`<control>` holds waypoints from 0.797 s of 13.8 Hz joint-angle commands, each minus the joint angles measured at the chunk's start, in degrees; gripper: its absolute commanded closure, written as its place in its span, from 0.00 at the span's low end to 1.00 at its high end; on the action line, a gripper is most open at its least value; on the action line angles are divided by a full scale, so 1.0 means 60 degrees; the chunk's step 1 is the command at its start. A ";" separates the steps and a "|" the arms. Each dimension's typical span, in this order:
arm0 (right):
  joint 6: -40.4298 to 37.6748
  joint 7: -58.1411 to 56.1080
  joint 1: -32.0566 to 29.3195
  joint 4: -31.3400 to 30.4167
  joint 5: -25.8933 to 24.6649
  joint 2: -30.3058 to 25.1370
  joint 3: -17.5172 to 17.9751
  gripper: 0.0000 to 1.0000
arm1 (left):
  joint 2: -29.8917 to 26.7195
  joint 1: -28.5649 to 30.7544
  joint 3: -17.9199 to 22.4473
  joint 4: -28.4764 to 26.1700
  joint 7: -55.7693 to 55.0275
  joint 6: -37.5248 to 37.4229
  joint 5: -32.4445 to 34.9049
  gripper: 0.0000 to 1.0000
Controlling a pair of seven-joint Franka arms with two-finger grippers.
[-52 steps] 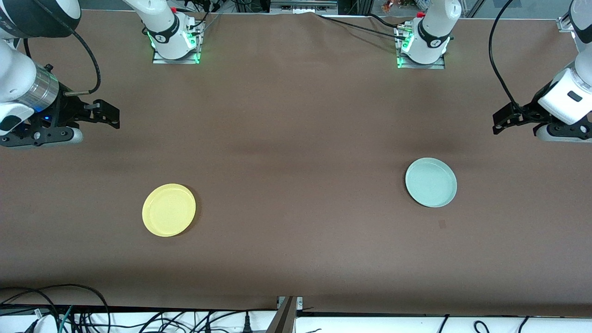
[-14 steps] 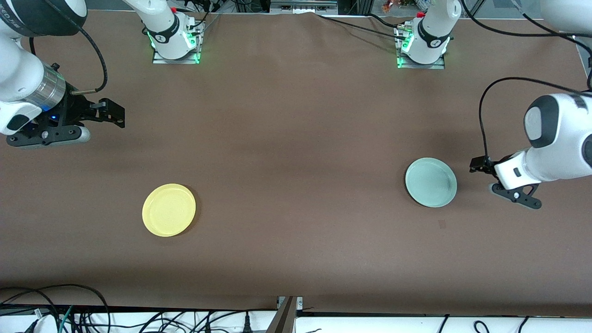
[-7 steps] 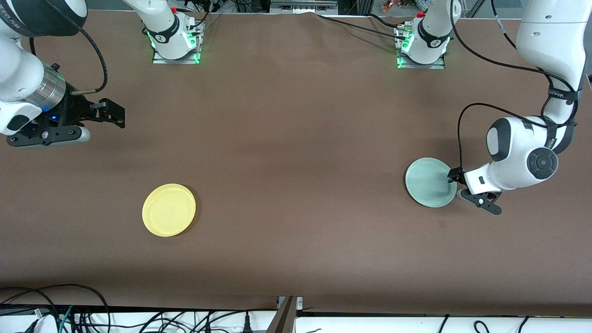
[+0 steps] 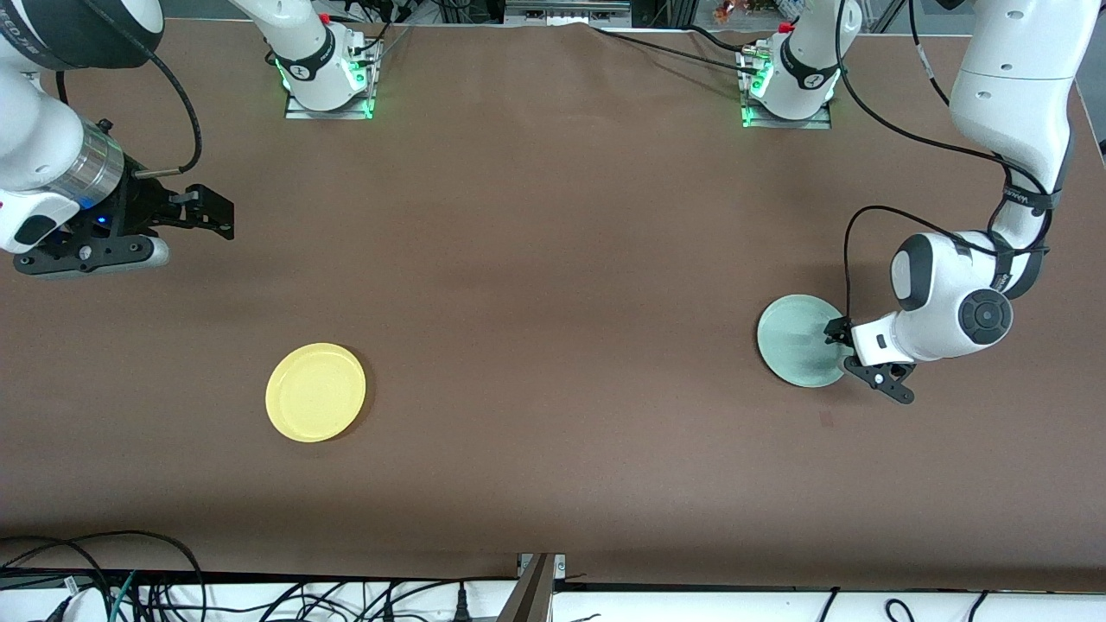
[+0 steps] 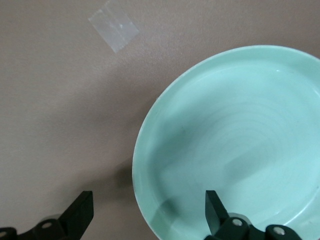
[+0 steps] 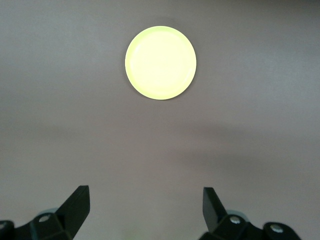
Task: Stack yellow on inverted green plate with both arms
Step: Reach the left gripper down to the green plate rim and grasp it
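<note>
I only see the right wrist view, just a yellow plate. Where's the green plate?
Observer: The green plate lies toward the left arm's end of the table, apart from the yellow plate.
Operator: Is it upside down?
Observer: No, its hollow side faces up.
Operator: Is anything grabbing it?
Observer: The left end effector is open, one finger over the plate's inside, one outside its rim.

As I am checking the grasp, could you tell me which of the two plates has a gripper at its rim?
The green plate: the open left gripper straddles its rim. The yellow plate lies alone.
</note>
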 commanded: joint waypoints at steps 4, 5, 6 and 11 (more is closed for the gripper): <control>-0.0005 -0.0091 -0.0017 0.0007 0.0046 0.0023 0.0028 0.00 | 0.0083 0.0019 -0.0039 0.0090 0.0326 0.0057 -0.0273 1.00; -0.0005 -0.0106 -0.0017 0.0007 0.0046 0.0023 0.0028 0.00 | 0.0083 0.0005 -0.0025 0.0105 0.0326 0.0057 -0.0273 1.00; -0.0005 -0.0092 -0.0017 0.0021 0.0046 0.0023 0.0028 0.00 | 0.0098 -0.0010 -0.0024 0.0105 0.0326 0.0057 -0.0259 1.00; -0.0005 -0.0106 -0.0017 0.0007 0.0046 0.0023 0.0028 0.00 | -0.0369 -0.0112 -0.0228 0.0163 0.1404 -0.0322 -0.0112 1.00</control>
